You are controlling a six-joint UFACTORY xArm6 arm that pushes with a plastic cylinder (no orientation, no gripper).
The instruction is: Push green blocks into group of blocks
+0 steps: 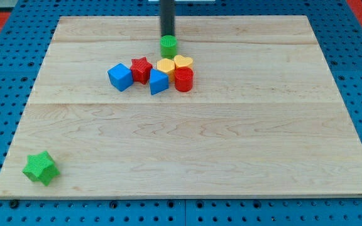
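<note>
Green blocks are two here, and they sit very differently. One, the green cylinder (168, 46), stands at about 12 o'clock of the group, just above the yellow hexagon (166, 66) and yellow heart (183, 61), near them with at most a sliver of gap. The other, the green star (41, 167), lies far off at 7 o'clock of the group, near the lower left corner of the wooden counter (263, 144), well apart from everything else.

The group itself is compact: a blue cube (120, 76) at its 9 o'clock edge, a red star (141, 69) beside it, a blue wedge-like block (158, 82) at 6 o'clock, and a red cylinder (183, 80) under the yellow heart.

My tip (168, 35) is touching or just short of the green cylinder's far side, at that block's 12 o'clock. As an end effector it is only a rod, so it grasps nothing and has no open or closed state; it can only press.

The relation that matters: tip, green cylinder and group lie nearly in one line running 12 to 6 o'clock. I judge a short push toward 6 o'clock would seat the cylinder against the yellow blocks. The green star would then remain, needing a long push toward 1 o'clock.
</note>
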